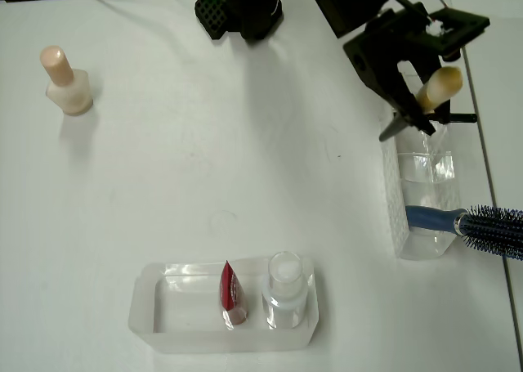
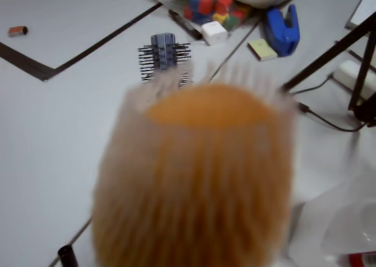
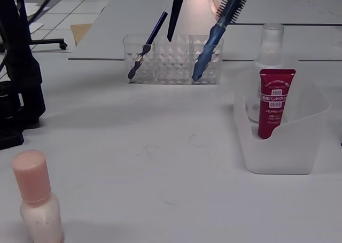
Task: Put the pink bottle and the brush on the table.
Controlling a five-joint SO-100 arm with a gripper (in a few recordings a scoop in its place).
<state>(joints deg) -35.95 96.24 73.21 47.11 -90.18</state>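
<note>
The pink bottle [image 1: 65, 82] [image 3: 36, 205] stands upright on the white table [image 1: 245, 159] at the far left of the overhead view, away from the arm. My black gripper [image 1: 411, 117] is at the upper right, shut on the brush. The brush's cream bristle tip [image 1: 440, 87] tilts up toward the camera and blurs across the wrist view [image 2: 194, 179]. Its black handle [image 3: 175, 13] hangs down over the clear organizer [image 1: 421, 200] [image 3: 173, 59], the end about level with the rim.
The organizer holds a blue-handled hairbrush [image 1: 482, 225] [image 3: 219, 29] and a thin dark stick [image 3: 144, 48]. A clear tray [image 1: 147, 307] near the table's front edge holds a red tube [image 1: 231, 294] and a clear white-capped bottle [image 1: 286, 286]. The arm's base [image 1: 241, 8] is at the back.
</note>
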